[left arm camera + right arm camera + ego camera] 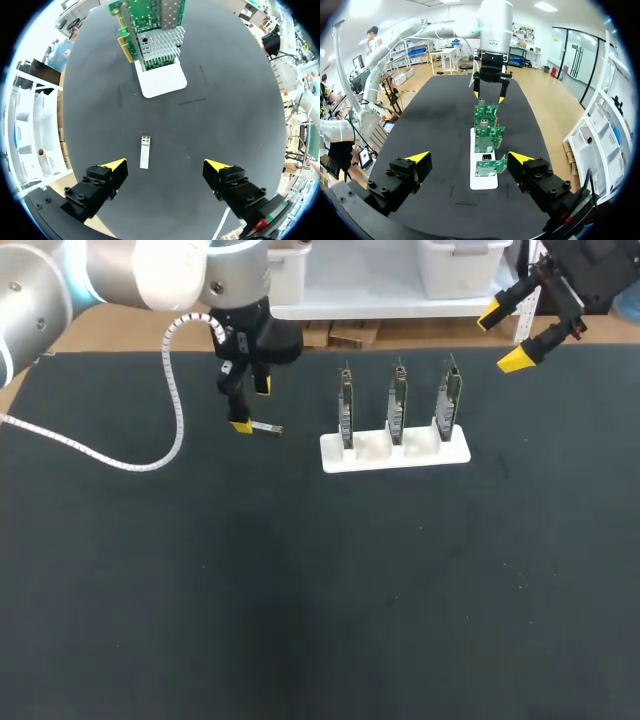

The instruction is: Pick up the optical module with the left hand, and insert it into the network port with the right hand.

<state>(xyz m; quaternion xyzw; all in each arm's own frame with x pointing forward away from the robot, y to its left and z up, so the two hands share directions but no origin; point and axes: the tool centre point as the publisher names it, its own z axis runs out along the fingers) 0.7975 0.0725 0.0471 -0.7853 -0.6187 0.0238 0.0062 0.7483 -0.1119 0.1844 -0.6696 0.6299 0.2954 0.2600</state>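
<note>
The black table (pixel 300 620) carries everything, and I place the rest by the white stand (pixel 395 452) toward its far side. My left arm (pixel 120 275) comes in on the left of the stand, with a white coiled cable (pixel 176 390) hanging from it and trailing over the table, well left of the stand. My right arm (pixel 600 270) is raised beyond the stand's right end, near the table's far edge.

The stand holds 3 green circuit boards upright in a row: 1 at its left end (pixel 346 405), 1 in the middle (pixel 398 400) and 1 at its right end (pixel 449 395).

My left gripper (pixel 251 407) points down at the table to the left of the stand, and its jaws are wide apart. My right gripper (pixel 503 338) also has its jaws wide apart, with nothing between them; in its wrist view (pixel 469 158) the stand lies ahead of it.

The optical module (pixel 266 428), a small silver bar, lies flat on the table near the stand's left end. In the left wrist view it (pixel 145 151) sits between my left gripper's (pixel 165 166) fingers, closer to 1 of them and touching neither.
</note>
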